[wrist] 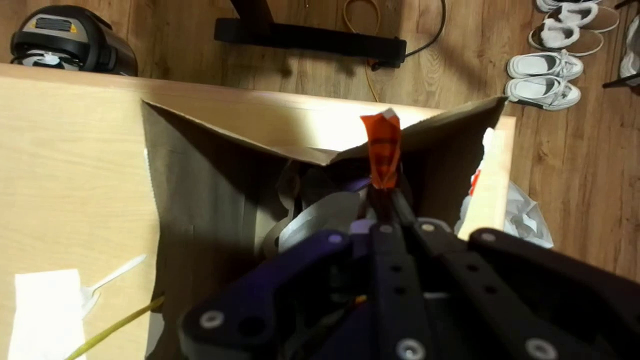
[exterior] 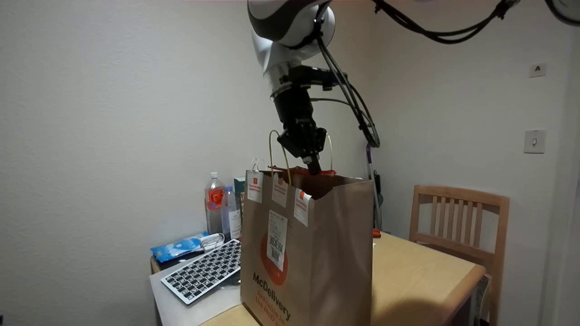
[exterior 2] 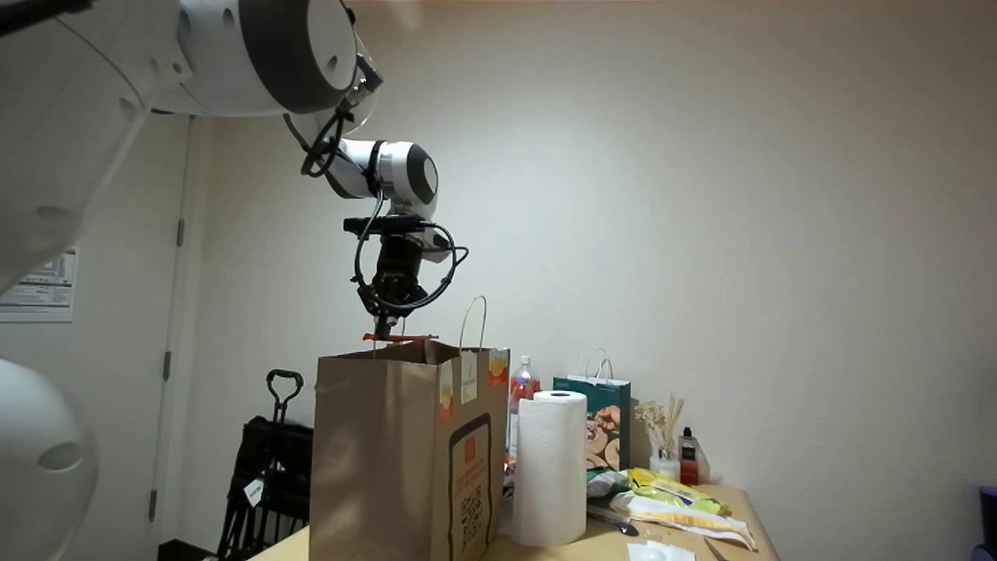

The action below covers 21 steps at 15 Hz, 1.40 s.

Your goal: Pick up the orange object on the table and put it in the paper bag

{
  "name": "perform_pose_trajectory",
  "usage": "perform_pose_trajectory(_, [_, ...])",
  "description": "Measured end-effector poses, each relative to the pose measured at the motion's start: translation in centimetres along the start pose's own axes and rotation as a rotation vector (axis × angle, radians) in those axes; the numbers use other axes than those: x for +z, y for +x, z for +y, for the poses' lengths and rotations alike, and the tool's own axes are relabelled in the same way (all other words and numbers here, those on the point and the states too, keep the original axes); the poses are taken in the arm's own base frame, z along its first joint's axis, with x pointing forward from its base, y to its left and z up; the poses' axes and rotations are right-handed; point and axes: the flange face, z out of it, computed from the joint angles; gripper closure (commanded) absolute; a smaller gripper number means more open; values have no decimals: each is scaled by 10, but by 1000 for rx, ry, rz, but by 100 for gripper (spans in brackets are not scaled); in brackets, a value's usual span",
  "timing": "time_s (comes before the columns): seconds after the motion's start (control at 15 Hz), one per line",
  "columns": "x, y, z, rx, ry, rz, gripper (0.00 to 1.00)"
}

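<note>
Pincer (exterior 2: 382,329): black, pointing down over the mouth of the bag (exterior: 317,249), closed and gripping the orange strip (wrist: 384,145).
Orange strip: long, narrow and flat, with dark bands and a pale tip. It sits level with or just above the bag's rim, jutting out to both sides of the pincer, apparently held off its middle. In the wrist view its tip overlaps the folded-in rim; whether they touch cannot be told.
Handling: probably very light, thin and bendy, like a wrapper; perhaps slick, hard to break, easy to crease.
Where to hold: a pinch across the flat near the middle should serve; the longer free end may catch on the rim.
Bag: tall brown paper, upright, thin loop handles (wrist: 118,326) raised; a pale shape (wrist: 322,212) and darker ones inside, too dim to name.
Table (exterior: 408,260): light wood, under the bag.
Nearby: a towel roll (exterior 2: 549,471) just beside the bag, a keyboard (exterior: 204,271) near it.
Beyond: a wooden chair (exterior: 462,195).
</note>
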Motion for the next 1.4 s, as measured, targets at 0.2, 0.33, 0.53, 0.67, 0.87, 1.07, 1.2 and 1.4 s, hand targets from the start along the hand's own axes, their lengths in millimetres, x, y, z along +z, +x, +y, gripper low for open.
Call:
perform_pose_trajectory(0.2, [3,-1,-4,-6,-3,-7,56])
perform_pose_trajectory(0.33, [4,-1,-5,-9,-3,-8,43])
perform_pose_trajectory(0.53, [3,-2,-7,-12,-4,-8,23])
perform_pose_trajectory(0.67, [3,-3,-7,-13,-4,-8,12])
perform_pose_trajectory(0.87, [3,-6,-7,-13,-6,-8,0])
perform_pose_trajectory(1.07, [0,-6,-5,-4,-26,14,0])
perform_pose_trajectory(1.2, [2,-5,-5,-5,-26,10,0])
perform_pose_trajectory(1.4, [3,-4,-5,-5,-26,9,0])
